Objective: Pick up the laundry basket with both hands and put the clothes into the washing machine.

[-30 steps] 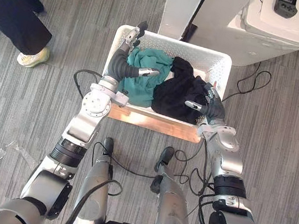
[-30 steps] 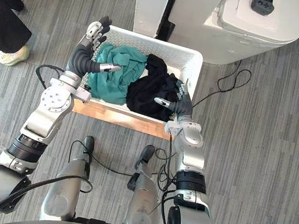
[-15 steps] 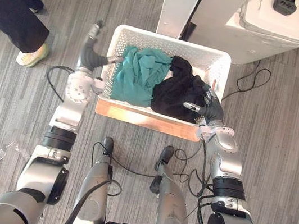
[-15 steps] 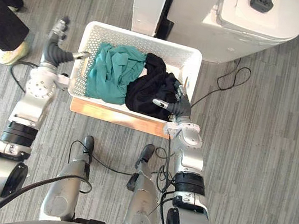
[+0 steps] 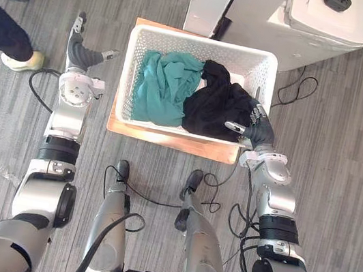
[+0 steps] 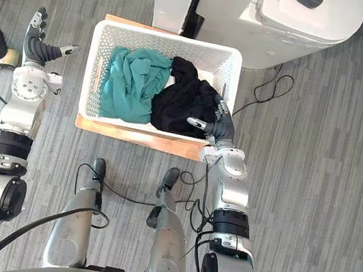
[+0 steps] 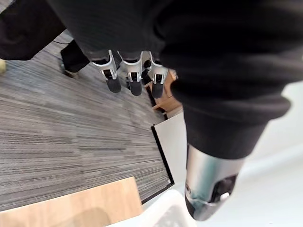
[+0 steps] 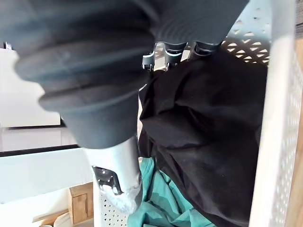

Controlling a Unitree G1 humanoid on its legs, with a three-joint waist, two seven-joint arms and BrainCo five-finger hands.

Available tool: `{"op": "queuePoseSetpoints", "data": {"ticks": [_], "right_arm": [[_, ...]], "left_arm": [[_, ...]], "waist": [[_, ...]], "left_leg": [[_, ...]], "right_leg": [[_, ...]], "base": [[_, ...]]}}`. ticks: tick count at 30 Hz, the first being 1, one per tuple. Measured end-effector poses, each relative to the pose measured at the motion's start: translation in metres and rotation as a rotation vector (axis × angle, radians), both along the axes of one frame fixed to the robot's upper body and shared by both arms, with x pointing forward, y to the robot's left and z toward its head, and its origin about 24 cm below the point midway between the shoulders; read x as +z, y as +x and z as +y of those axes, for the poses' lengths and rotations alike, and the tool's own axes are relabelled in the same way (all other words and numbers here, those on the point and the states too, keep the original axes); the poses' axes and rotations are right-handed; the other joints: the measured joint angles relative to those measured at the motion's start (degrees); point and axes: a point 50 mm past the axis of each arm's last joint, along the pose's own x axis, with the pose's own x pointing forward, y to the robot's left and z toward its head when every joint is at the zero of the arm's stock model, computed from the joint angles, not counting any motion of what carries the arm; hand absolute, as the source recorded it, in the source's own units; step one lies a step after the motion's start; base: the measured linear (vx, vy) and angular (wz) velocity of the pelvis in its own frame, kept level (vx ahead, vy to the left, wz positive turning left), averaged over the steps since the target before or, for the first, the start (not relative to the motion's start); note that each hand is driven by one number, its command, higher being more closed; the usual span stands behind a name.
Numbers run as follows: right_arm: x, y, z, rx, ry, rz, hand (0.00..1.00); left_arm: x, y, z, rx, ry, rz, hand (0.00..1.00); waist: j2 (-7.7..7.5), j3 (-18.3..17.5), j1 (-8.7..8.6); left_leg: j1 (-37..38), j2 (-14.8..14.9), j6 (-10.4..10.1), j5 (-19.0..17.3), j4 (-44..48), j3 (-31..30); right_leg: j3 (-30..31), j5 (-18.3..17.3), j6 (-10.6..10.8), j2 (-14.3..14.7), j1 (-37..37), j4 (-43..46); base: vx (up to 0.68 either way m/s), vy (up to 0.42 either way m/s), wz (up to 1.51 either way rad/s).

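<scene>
Left eye view: left robot hand [image 5: 82,58] apart from basket rim [image 5: 127,65]

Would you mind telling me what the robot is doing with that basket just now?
The white laundry basket sits on a wooden board before the washing machine, holding a teal garment and a black garment. The robot's right hand is at the basket's right wall, open over the black garment; its left hand hangs open to the basket's left, apart from it. Nothing is lifted yet.

floor [image 5: 342,168]: grey planks | wooden board [image 5: 167,139] on it | laundry basket [image 5: 203,41] on board
</scene>
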Motion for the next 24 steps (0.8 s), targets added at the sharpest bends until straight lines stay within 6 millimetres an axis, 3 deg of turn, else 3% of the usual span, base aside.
{"op": "queuePoseSetpoints", "data": {"ticks": [6,15,20,24], "right_arm": [[0.010,-0.001,0.001,0.004,0.008,-0.047,0.00],[0.022,-0.010,0.002,-0.020,0.029,-0.111,0.00],[0.030,-0.019,0.019,0.047,0.030,-0.164,0.00],[0.053,-0.038,0.039,0.144,0.052,-0.287,0.00]], "left_arm": [[-0.008,0.013,-0.002,-0.035,-0.098,0.083,0.00],[-0.006,0.024,-0.026,-0.100,-0.171,0.109,0.00],[-0.008,0.028,-0.032,-0.135,-0.175,0.149,0.00],[-0.010,0.029,-0.035,-0.144,-0.170,0.175,0.00]], "waist": [[-1.61,0.7,-0.70],[-1.81,0.8,-1.01],[-1.83,0.8,-1.02],[-1.83,0.8,-1.27]], "left_leg": [[-3.5,1.1,-0.1,-1.5,3.4,0.7],[-6.4,2.6,0.1,-4.2,8.1,1.1],[-7.0,3.5,0.2,-5.6,10.1,2.4],[-7.0,4.1,0.2,-6.4,10.9,2.8]], "right_leg": [[0.7,1.2,-0.1,0.9,-2.0,-1.1],[1.5,1.5,0.2,1.4,-3.4,-1.1],[2.9,1.9,0.3,1.8,-4.0,-1.0],[3.5,1.9,0.4,2.1,-4.0,-1.1]], "base": [[0.00,-0.001,-0.10],[0.00,0.012,-0.07],[0.00,0.009,-0.16],[0.00,-0.005,-0.12]]}}
